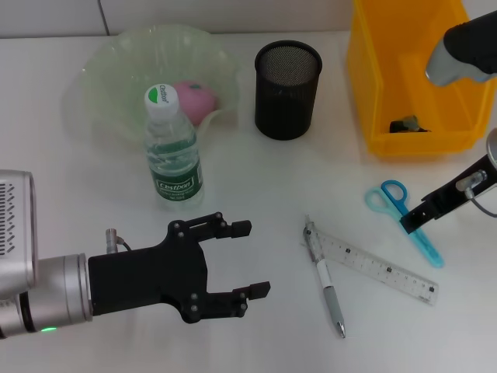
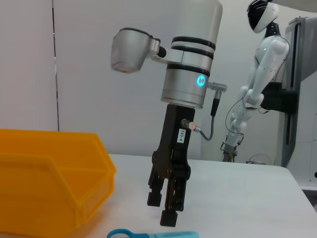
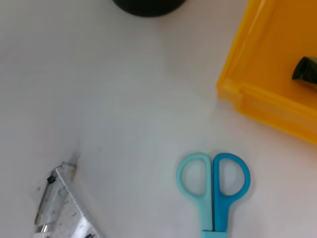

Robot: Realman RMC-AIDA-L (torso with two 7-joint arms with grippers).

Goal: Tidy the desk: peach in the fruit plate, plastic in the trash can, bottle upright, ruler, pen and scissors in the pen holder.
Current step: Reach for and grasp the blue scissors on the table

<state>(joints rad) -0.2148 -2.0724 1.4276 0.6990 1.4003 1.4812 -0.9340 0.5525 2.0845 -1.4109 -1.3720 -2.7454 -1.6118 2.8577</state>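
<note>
The peach point(image 1: 194, 101) lies in the pale green fruit plate point(image 1: 116, 66). In front of the plate the bottle point(image 1: 172, 148) stands upright. The black mesh pen holder point(image 1: 287, 89) has nothing sticking out of it. On the desk point(image 1: 256, 179) lie the light blue scissors point(image 1: 429, 250) point(image 3: 213, 183), the clear ruler point(image 1: 380, 264) and the pen point(image 1: 328, 286), whose top end rests on the ruler. My right gripper point(image 1: 410, 224) point(image 2: 166, 210) hangs just above the scissors. My left gripper point(image 1: 250, 259) is open near the front, holding nothing.
The yellow trash can point(image 1: 373, 93) point(image 3: 267, 94) point(image 2: 49, 178) stands at the back right with a small dark crumpled piece point(image 1: 405, 124) in it. Another white robot point(image 2: 260, 74) stands beyond the desk's far side.
</note>
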